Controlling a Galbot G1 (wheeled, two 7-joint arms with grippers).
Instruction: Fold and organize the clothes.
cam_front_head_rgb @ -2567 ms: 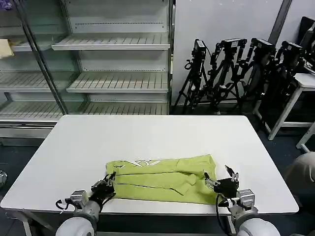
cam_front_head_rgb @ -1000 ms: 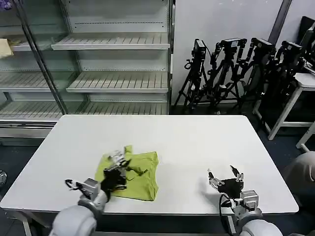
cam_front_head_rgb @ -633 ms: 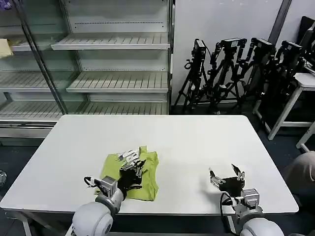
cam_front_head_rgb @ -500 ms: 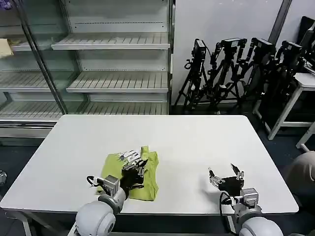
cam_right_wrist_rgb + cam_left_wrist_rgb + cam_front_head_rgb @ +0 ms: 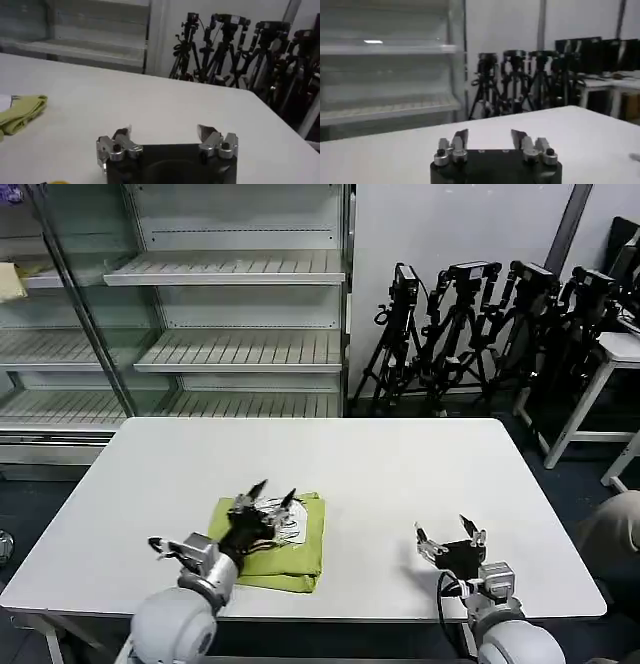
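The lime yellow-green T-shirt (image 5: 290, 546) lies folded into a small square near the table's front left, with its white printed graphic showing on top. My left gripper (image 5: 273, 491) hovers open well above the bundle, holding nothing; in the left wrist view its gripper (image 5: 490, 137) has bare table between the fingers. My right gripper (image 5: 446, 533) is open and empty over the table's front right, well apart from the shirt. In the right wrist view that gripper (image 5: 165, 131) is wide open, and an edge of the folded shirt (image 5: 22, 116) shows at the side.
The white table (image 5: 400, 474) carries nothing but the shirt. Glass-fronted shelving (image 5: 200, 304) stands behind it at the left, and a row of black tripods (image 5: 480, 334) at the right. Another white table (image 5: 620, 354) sits at the far right.
The shirt went from a long strip to a small folded square at the left. My left gripper let go of the cloth and rose open above it. The right gripper stayed open.
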